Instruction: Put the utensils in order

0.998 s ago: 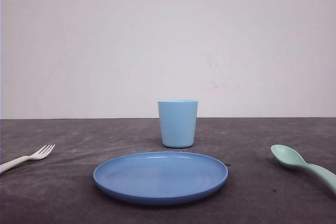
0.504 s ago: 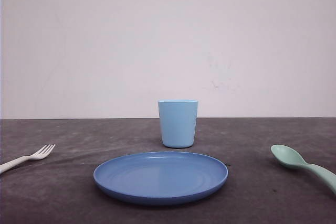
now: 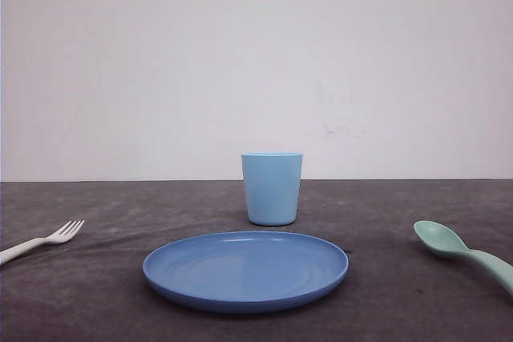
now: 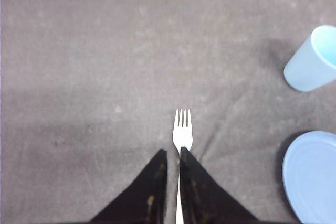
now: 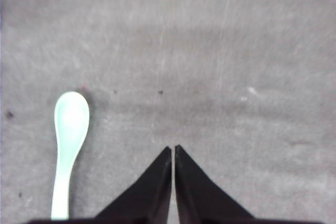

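While both end effectors sit nearly closed, the white four-tined fork [image 4: 182, 132] and mint-green oval-bowled spoon [image 5: 69, 139] lie flat.

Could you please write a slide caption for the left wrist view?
Left gripper above a white fork on grey cloth, near cup and plate.
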`<act>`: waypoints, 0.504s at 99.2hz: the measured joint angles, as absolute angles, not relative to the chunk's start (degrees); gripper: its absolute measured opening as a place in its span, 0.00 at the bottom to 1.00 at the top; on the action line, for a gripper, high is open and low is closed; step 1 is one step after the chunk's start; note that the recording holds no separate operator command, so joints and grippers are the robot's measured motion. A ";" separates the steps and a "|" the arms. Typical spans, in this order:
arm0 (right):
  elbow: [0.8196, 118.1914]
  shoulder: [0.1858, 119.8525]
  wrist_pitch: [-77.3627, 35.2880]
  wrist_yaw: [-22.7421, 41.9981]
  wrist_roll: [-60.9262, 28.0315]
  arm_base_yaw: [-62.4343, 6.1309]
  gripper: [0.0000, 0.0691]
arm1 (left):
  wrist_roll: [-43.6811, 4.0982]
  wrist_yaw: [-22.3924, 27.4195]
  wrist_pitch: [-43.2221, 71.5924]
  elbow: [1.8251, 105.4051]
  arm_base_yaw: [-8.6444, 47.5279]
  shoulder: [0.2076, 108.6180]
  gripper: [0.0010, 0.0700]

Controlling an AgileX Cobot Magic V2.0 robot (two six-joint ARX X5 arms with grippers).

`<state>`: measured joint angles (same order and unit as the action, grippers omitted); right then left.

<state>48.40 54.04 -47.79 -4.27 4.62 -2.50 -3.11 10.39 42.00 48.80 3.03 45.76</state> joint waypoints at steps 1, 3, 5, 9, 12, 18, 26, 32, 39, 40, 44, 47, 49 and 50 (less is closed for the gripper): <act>48.40 54.15 -47.79 -4.27 4.60 -2.50 0.01 | -3.11 10.39 42.02 48.80 3.03 45.76 0.01; 48.40 54.28 -47.79 -4.27 4.54 -2.50 0.01 | -3.01 10.39 42.13 48.80 3.03 45.76 0.01; 48.40 54.35 -47.79 -4.27 4.49 -2.50 0.01 | -2.98 10.39 42.22 48.80 3.03 45.74 0.01; 48.40 54.43 -47.79 -4.27 4.47 -2.50 0.01 | -2.94 10.39 42.44 48.80 3.03 45.74 0.01; 48.40 54.43 -47.79 -4.27 4.45 -2.50 0.01 | -2.90 10.39 42.63 48.80 3.03 45.74 0.01; 48.40 54.43 -47.79 -4.27 4.40 -2.50 0.02 | -2.72 10.39 42.89 48.80 3.03 45.74 0.01; 48.40 54.43 -47.81 -4.27 4.27 -2.50 0.11 | -2.70 10.39 42.96 48.80 3.03 45.74 0.09; 48.40 54.43 -47.86 -4.27 4.27 -2.50 0.30 | -2.70 10.39 42.96 48.80 3.03 45.74 0.25; 48.40 54.43 -47.90 -4.27 4.27 -2.50 0.52 | -2.59 10.39 42.96 48.80 3.03 45.74 0.50; 48.40 54.43 -47.90 -4.29 4.27 -2.50 0.55 | -2.59 10.39 42.94 48.80 3.03 45.76 0.53; 48.40 54.43 -47.92 -4.27 4.27 -2.50 0.65 | -2.59 10.39 42.94 48.80 3.03 45.78 0.64; 48.40 54.43 -47.97 -4.27 4.27 -2.50 0.71 | -2.59 10.39 42.92 48.80 3.03 45.87 0.69; 48.40 54.43 -47.99 -4.27 4.29 -2.50 0.75 | -2.59 10.41 42.89 48.80 3.05 45.95 0.72; 48.40 54.43 -47.99 -4.27 4.27 -2.50 0.77 | -2.59 10.41 42.89 48.80 3.07 46.06 0.73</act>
